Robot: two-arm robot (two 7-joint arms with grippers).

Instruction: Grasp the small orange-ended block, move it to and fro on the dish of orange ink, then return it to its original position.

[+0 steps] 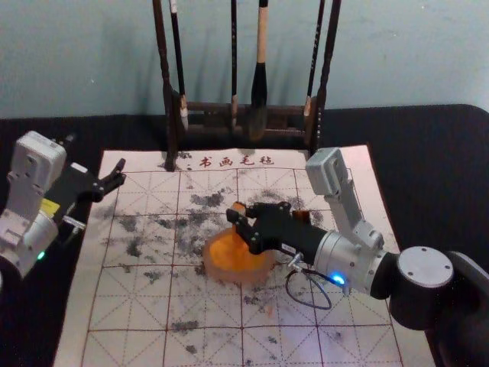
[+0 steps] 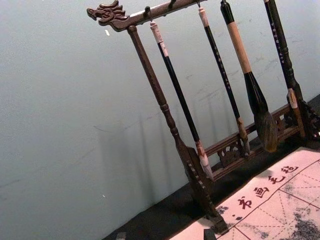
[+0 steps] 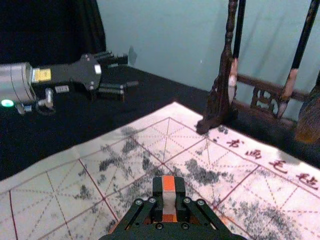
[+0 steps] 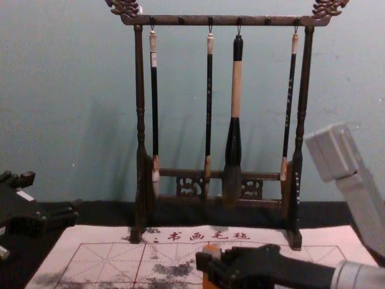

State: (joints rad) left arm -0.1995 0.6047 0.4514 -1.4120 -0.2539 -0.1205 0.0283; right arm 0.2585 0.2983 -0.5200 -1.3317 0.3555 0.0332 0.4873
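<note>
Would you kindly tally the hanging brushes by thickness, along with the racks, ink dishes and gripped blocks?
Thin brushes: 3
Thick brush: 1
Brush rack: 1
Ink dish: 1
Gripped block: 1
Total: 7

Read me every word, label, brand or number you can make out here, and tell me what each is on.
"书画毛毡": on the mat, along its far edge.
Too small to read: writing on two slim brush handles.
Too small to read: labels on the left arm and right arm.
</note>
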